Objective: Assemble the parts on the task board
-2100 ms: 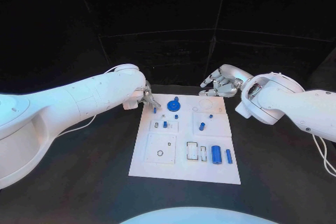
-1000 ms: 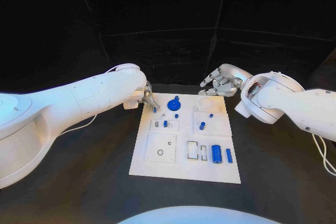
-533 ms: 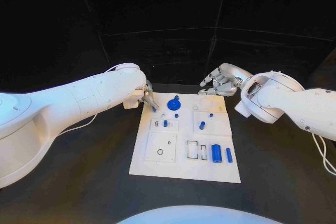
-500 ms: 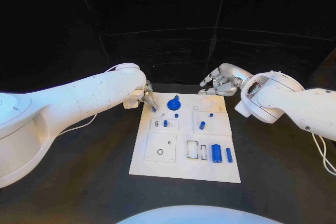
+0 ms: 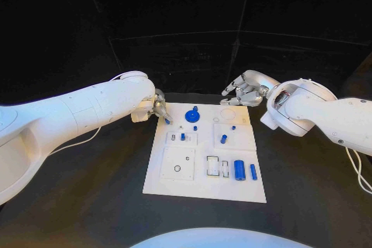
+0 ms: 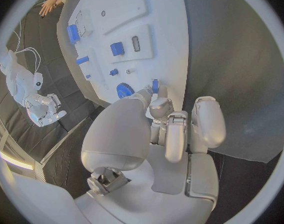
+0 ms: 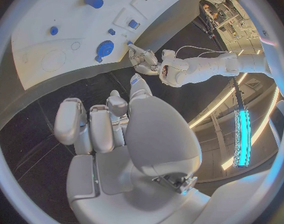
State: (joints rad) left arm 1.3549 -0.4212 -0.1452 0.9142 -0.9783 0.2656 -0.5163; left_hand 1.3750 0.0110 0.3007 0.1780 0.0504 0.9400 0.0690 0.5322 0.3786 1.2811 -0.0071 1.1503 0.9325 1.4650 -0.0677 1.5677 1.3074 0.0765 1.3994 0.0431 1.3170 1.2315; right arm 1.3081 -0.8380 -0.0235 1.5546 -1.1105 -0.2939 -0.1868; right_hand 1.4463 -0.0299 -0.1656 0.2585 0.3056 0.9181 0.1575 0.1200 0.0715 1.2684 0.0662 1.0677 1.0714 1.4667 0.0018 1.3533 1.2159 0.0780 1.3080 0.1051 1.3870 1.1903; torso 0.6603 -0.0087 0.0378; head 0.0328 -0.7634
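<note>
My left robot hand (image 6: pixel 156 115) is pinching a small blue part (image 6: pixel 155 85).
My right robot hand (image 5: pixel 244 92) is hanging loose and holding nothing beside the task board (image 5: pixel 203 190).

A black table (image 5: pixel 85 205) spreads beneath the work area, its dark surface running out on every side. Behind it hangs a black backdrop (image 5: pixel 186 38) of panels with faint seams. A thin white cable (image 5: pixel 358 170) hangs from the right arm, and another (image 5: pixel 81 142) curls at the left.
</note>
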